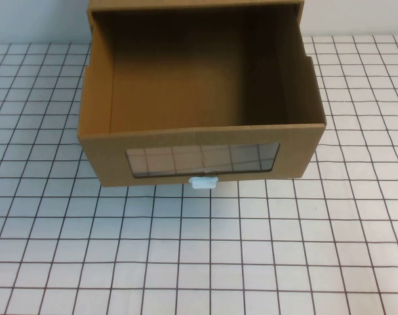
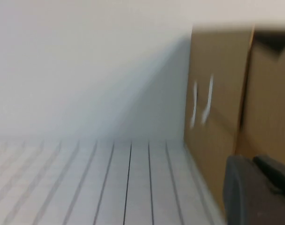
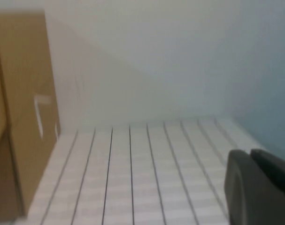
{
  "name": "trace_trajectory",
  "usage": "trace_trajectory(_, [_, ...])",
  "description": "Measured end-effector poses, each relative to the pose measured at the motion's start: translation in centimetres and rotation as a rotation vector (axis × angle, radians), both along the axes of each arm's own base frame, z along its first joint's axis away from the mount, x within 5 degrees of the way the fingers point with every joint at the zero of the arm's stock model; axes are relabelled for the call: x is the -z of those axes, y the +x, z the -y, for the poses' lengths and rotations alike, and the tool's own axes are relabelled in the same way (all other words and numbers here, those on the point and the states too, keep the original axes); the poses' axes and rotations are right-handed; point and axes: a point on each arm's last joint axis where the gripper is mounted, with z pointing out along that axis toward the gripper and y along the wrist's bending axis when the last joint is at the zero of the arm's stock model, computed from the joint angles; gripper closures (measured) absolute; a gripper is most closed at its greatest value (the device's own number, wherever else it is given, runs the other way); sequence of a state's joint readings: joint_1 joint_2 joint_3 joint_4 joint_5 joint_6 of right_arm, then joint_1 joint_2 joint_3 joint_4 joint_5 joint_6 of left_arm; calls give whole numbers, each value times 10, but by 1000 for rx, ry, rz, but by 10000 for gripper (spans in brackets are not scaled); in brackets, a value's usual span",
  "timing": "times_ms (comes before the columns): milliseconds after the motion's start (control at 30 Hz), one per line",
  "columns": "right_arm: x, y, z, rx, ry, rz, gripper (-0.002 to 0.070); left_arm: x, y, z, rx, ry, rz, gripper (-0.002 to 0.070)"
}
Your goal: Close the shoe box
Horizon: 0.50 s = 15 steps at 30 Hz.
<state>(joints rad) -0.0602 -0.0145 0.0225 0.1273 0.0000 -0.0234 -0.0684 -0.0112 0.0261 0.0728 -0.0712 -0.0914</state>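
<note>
Jaw opening cannot be told for either gripper: only a dark finger of the left gripper [image 2: 255, 192] is being shown close beside the shoe box [image 1: 202, 118], and one of the right gripper [image 3: 259, 185] well apart from it. Nothing is being held. The drawer is standing pulled out; its front, near the white tab [image 1: 204, 182], should be pushed squarely.

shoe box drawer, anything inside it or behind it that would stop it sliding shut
Nothing visible does. The shoe box drawer is pulled out, its inside bare. Neither arm shows in the high view; the left gripper and right gripper sit off to either side of the box, with only bare gridded table around.
</note>
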Motion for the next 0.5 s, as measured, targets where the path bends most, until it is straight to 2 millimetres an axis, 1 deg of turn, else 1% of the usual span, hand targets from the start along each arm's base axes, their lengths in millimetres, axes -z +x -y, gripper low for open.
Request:
trace_trajectory(133, [-25,-6,3,36,-12,279,689,-22,-6,1,19,-14,256,680])
trace_trajectory(267, [-40,-14,5,61,-20,472,689,-39,-15,2,34,-27,461,680])
trace_trajectory(367, [-44,-16,5,67,-22,516,689,-45,-20,2,40,-33,545,680])
trace_trajectory(500, [-45,-16,5,68,-22,527,689,-46,-21,2,41,-32,559,680])
